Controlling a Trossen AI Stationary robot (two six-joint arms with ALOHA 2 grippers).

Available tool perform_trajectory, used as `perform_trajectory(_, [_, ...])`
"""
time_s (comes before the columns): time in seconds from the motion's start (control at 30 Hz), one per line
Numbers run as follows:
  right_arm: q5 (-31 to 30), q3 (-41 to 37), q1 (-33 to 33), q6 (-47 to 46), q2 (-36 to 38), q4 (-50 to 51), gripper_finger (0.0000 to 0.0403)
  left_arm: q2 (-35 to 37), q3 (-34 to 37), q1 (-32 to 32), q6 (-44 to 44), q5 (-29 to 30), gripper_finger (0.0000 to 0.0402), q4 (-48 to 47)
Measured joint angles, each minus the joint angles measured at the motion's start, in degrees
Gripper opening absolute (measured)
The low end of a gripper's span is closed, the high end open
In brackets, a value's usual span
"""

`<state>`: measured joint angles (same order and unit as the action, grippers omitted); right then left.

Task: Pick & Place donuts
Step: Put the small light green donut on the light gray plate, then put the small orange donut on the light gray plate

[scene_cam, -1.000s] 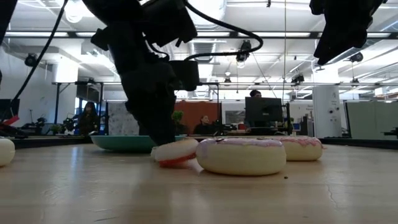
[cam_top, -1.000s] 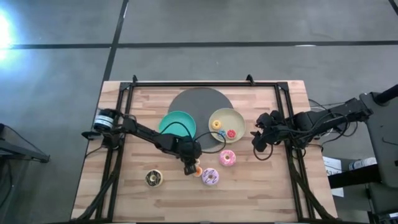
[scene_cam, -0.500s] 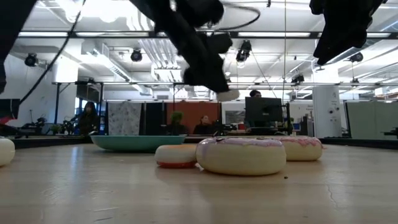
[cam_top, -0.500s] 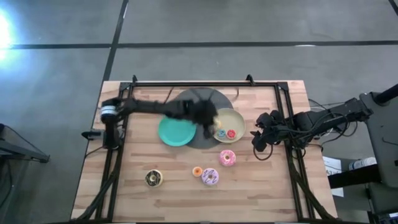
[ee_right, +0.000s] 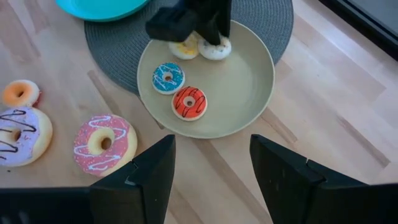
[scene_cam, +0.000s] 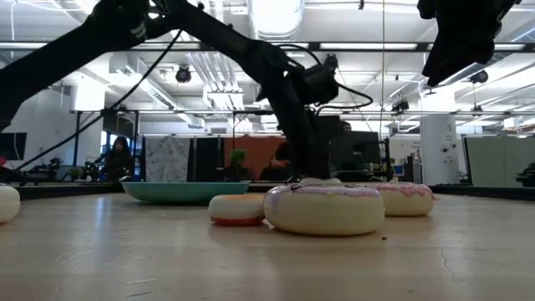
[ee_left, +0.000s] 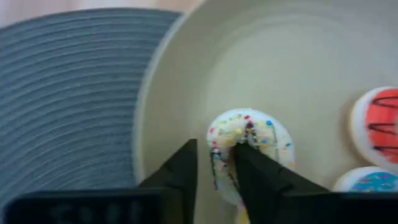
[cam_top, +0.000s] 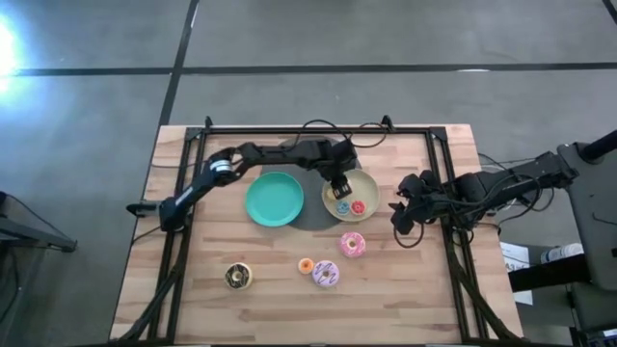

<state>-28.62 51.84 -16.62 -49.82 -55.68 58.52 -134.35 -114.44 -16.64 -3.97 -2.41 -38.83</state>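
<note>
My left gripper [cam_top: 337, 186] reaches over the beige plate [cam_top: 366, 181] and is shut on a tiny white sprinkled donut [ee_left: 261, 134]. Blue [ee_right: 167, 76], red [ee_right: 189, 102] and yellow [ee_right: 183, 47] tiny donuts lie flat in that plate. On the bare wood lie the pink donut [cam_top: 352, 244], the lilac drizzled one [cam_top: 326, 275], the tiny orange one [cam_top: 306, 265] and the dark chocolate one [cam_top: 238, 277]. My right gripper [cam_top: 397, 220] waits open above the table's right side. My left gripper pinches the white donut's rim [ee_left: 222, 155] between its two fingers, one finger [ee_left: 186, 165] outside the ring and the other [ee_left: 252, 165] over its middle. It comes from above, pointing down. The donut sits low in the beige plate; whether it rests on it, I cannot tell.
A teal plate [cam_top: 275, 200] lies left of the beige one, both partly on a round grey mat [cam_top: 307, 154]. A black frame [cam_top: 289, 130] runs along the table's edges. Bare wood shows along the near edge and on the left.
My left gripper has risen from beside the orange donut near the table's middle, swung toward the far edge over the grey mat with the white donut in its fingers, then come down into the beige plate. The orange donut has stayed on the wood.
</note>
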Motion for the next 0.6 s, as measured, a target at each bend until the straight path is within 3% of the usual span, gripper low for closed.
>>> perform_trajectory(0.2, [0.0, -1.1, 0.0, -0.1, 0.2, 0.0, 0.0198, 3.0, -1.8, 0.1, -0.1, 1.9, 0.0153, -3.7])
perform_trajectory(0.37, [0.2, -2.2, 0.0, -0.1, 0.2, 0.0, 0.0198, 13.4, 0.2, 2.2, -0.7, -1.4, 0.0167, -7.2])
perform_trajectory(0.5, [0.3, -2.4, 0.0, 0.4, 0.2, 0.0, 0.0198, 21.0, 11.2, 7.7, 0.8, -9.9, 0.0167, -8.9])
perform_trajectory(0.6, [0.3, -2.4, 0.0, 1.8, 0.2, -0.2, 0.0198, 25.4, 23.3, 13.1, -3.1, -10.9, 0.0167, -4.9])
